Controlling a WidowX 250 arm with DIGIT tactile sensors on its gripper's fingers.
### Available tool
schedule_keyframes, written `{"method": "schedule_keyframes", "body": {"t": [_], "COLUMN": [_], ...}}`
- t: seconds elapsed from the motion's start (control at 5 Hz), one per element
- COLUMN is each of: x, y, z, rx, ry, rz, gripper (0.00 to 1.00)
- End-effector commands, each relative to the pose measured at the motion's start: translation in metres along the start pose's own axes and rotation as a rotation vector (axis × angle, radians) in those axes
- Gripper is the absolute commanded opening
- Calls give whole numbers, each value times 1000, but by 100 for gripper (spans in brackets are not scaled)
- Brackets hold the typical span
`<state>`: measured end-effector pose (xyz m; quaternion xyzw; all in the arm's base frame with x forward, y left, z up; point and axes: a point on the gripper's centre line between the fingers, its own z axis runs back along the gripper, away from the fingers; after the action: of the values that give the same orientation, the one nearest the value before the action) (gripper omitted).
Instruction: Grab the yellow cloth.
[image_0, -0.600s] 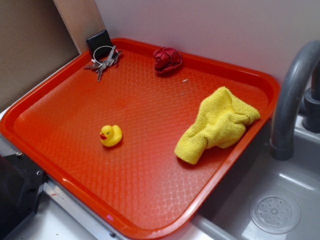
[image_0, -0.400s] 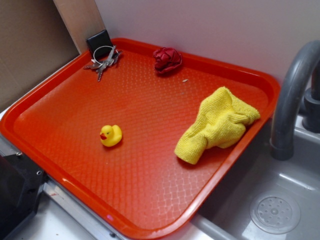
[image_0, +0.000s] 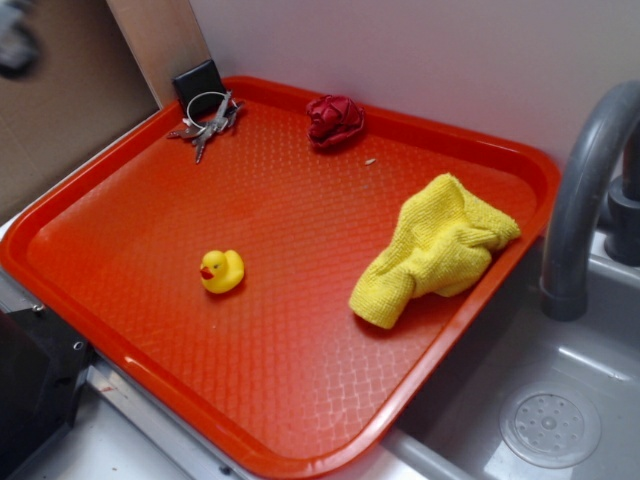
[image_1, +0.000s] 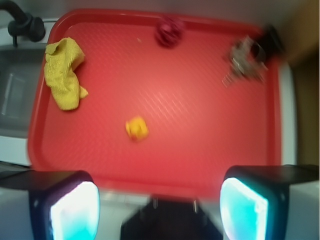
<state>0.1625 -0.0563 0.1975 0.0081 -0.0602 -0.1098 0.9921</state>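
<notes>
The gripper is hanging high over the near edge of the red tray, its two fingers spread wide apart and holding nothing; the wrist view is looking straight down between them. In the exterior view only a grey blur at the top left corner is showing, likely part of the arm, too smeared to confirm.

Below the fingers, the small yellow duck is sitting alone near the tray's middle. Beyond it, the dark red ball is resting against the far rim, and a bunch of keys is lying in the far corner.

The yellow cloth is lying crumpled at the tray's faucet-side end, well apart from the gripper and clear of every other item. In the exterior view the cloth is bunching into raised folds beside the rim, next to the grey faucet. Those folds are judged to be offering the open fingers a ready purchase, so the approach appears not yet begun.
</notes>
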Motion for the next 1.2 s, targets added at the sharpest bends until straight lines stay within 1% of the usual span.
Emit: {"method": "schedule_keyframes", "body": {"t": [0.0,0.2,0.8,1.0], "x": [45,49,49,77], "y": [-42,-60,-60,-65], "z": [-29,-42,-42,-82], "rx": [-197,-214,-214,-183], "ry": [-316,-297,-297,-197], "rz": [-396,-561,-561,-593], "gripper": [100,100,100,100]}}
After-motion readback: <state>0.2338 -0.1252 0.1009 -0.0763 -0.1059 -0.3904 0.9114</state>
